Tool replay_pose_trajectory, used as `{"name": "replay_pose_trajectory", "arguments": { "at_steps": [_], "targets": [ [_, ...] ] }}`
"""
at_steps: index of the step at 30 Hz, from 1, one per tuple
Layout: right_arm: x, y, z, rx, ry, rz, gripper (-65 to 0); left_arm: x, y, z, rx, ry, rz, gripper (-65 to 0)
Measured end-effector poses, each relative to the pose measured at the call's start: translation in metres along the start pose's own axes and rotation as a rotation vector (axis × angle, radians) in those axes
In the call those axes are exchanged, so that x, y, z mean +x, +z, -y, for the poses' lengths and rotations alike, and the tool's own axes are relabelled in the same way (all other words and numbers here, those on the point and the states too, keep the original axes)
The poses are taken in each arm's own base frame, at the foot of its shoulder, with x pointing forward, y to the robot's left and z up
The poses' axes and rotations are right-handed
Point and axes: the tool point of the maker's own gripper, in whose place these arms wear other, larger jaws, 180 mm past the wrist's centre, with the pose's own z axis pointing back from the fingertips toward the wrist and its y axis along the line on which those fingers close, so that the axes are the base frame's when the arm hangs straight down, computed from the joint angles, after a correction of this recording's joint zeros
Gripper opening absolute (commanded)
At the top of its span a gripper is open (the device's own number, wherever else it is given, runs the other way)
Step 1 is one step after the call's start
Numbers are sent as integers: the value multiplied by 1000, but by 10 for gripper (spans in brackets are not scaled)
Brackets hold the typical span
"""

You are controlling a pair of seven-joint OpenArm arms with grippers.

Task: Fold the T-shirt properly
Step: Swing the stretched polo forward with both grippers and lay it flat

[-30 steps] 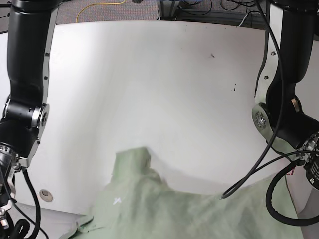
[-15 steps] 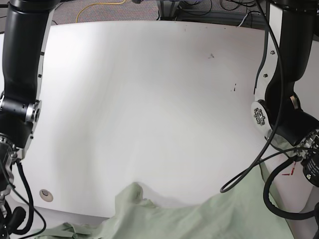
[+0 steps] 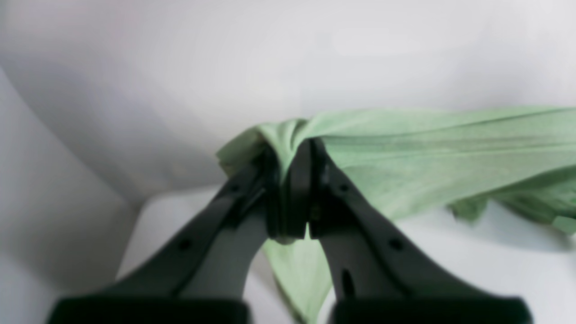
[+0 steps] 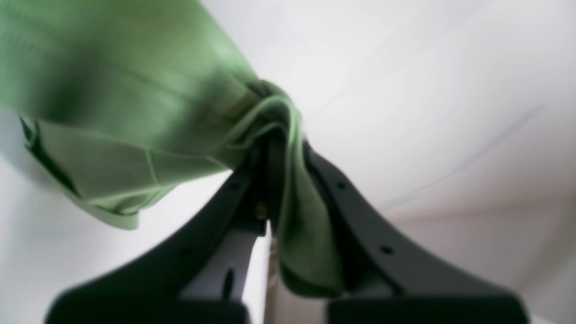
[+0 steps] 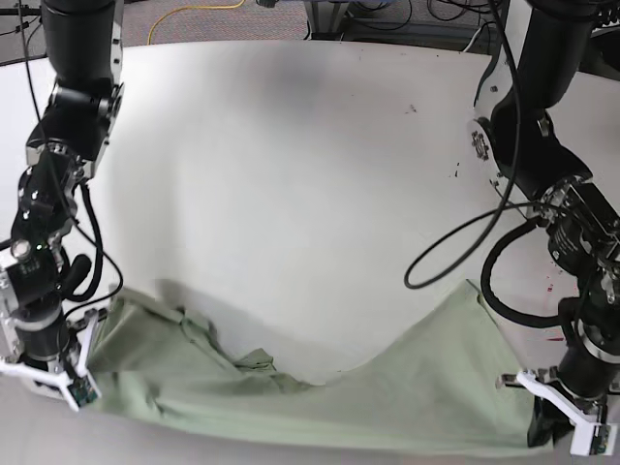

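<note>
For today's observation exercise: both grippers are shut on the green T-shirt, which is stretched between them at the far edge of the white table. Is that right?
Not quite. Both the left gripper and right gripper are shut on the T-shirt, stretched between them, but the base view shows it at the near edge of the white table, not the far edge.

White counter (image 5: 291,174) wide open across middle and far side. Pale green knit T-shirt (image 5: 387,397) spans the near edge between both arms, blocking passage there. Black cable loop (image 5: 455,262) hangs right.
</note>
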Motion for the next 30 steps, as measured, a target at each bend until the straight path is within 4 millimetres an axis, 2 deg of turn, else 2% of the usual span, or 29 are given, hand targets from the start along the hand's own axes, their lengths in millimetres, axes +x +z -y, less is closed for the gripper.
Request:
{"name": "replay_pose_trajectory", "arguments": {
  "at_steps": [8,16,19,22,30],
  "targets": [
    [-77,10,-75,147,-89,-152,-650,-76,20,10,-30,-83,-170,-650],
    [-126,31,-141,281,-158,-239,-650,-167,52,7,-37,-93,-389,-650],
    [-143,41,-161,324,-176,-282,-650,-196,69,1,-36,-112,-463,-650],
    [-154,49,-174,350,-193,-308,-650,-217,83,-4,-40,-139,-522,-650],
    [-179,72,-209,425,-209,-386,-650,-279,127,3,-87,-170,-703,-650]
  ]
}}
